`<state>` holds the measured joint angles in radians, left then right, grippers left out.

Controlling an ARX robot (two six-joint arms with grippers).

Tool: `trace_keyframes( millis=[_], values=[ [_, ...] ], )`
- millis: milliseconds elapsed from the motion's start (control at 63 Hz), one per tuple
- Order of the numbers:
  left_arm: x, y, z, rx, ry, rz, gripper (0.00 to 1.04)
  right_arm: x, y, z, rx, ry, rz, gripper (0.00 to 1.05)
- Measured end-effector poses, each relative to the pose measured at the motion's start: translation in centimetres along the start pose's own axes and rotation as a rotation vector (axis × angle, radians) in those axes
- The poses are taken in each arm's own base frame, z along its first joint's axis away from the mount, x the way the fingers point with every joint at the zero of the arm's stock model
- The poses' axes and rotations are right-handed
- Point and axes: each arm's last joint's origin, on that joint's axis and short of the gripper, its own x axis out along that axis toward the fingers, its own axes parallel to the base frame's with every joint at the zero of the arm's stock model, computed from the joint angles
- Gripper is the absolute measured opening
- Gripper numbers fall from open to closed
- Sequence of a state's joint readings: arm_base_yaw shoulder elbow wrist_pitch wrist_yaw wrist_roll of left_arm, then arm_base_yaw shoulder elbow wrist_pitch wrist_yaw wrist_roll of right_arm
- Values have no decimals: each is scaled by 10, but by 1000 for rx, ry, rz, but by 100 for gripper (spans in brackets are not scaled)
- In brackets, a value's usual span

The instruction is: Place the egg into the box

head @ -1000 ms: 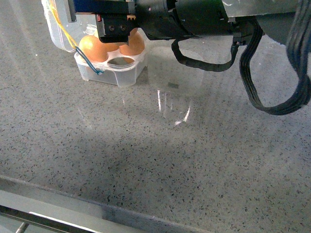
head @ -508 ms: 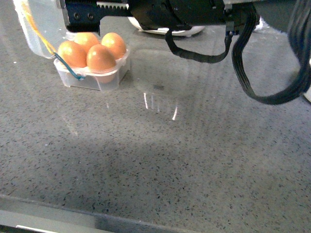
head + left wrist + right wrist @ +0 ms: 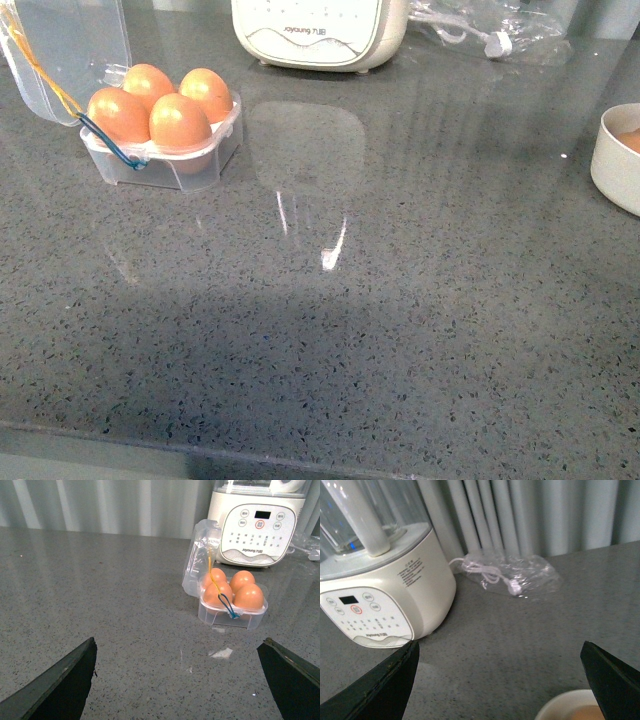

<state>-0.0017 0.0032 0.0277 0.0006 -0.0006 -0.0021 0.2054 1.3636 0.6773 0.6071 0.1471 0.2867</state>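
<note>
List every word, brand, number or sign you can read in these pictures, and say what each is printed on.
"Joyoung", followed by marks too small to read: on the front of the white blender base.
Button labels on its control panel: too small to read.
The printed block on its side: blurred, unreadable.
The clear egg box, eggs and white bowl: no text seen.

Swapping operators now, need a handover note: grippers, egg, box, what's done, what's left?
Left gripper: open, empty.
Right gripper: open, empty.
Neither arm shows in the front view.
Box: far left on the counter, lid open, four eggs inside, every slot full.
Done: egg placement, it seems.
Left: nothing obvious; the lid is not closed.
</note>
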Motion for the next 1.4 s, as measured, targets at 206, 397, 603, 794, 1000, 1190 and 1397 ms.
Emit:
trace_keyframes(
  millis=[206, 397, 603, 794, 1000, 1190, 1397],
  values=[
    [0, 0, 0, 0, 0, 0, 98, -77, -54, -7, -208, -92, -52, 67],
    [0, 0, 0, 0, 0, 0, 98, -101, -60, -33, -259, -70, -47, 28],
    [0, 0, 0, 0, 0, 0, 98, -117, -63, -46, -269, -78, -48, 3],
    [0, 0, 0, 0, 0, 0, 98, -130, -65, -56, -269, -76, -49, 3],
    [0, 0, 0, 0, 0, 0, 98, -141, -66, -62, -270, -78, -47, 3],
    [0, 0, 0, 0, 0, 0, 98, -150, -67, -69, -270, -78, -47, 3],
    [0, 0, 0, 0, 0, 0, 98, -155, -68, -75, -270, -86, -47, 3]
  ],
)
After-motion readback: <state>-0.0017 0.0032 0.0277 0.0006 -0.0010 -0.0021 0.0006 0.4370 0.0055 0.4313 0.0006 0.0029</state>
